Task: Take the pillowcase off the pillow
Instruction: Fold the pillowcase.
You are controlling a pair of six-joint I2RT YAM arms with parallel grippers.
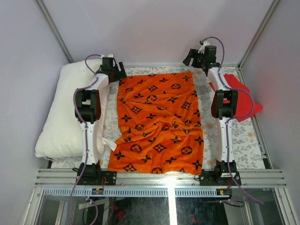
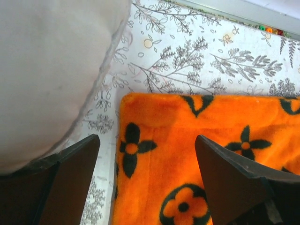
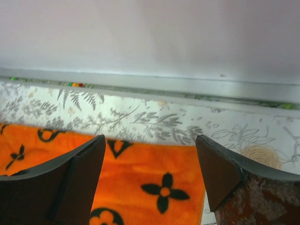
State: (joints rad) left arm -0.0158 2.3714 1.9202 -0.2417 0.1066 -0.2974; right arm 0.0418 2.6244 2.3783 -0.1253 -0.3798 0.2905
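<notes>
The pillowcase (image 1: 159, 122) lies spread out and rumpled in the middle of the tabletop (image 1: 243, 140), which is covered by a cloth with a leaf-and-flower print. The cover reaches from the near edge almost to the far edge. The pillow (image 1: 63, 112) is bare and lies along the left side, beside the pillowcase and out of it. Its near right corner seems to touch the cover's left edge, though the left arm (image 1: 86, 105) hides part of that spot.

The left jaws stand released over the far left corner of the pillowcase, spread wide with only fabric and printed tabletop showing between them. The pillow bulges in just to their left. The right arm (image 1: 224, 103) reaches to the far right corner, and the right jaws are also released and wide, hanging above the cover's far edge without grasping it. A red cloth (image 1: 241, 101) lies on the right, behind the right arm.
</notes>
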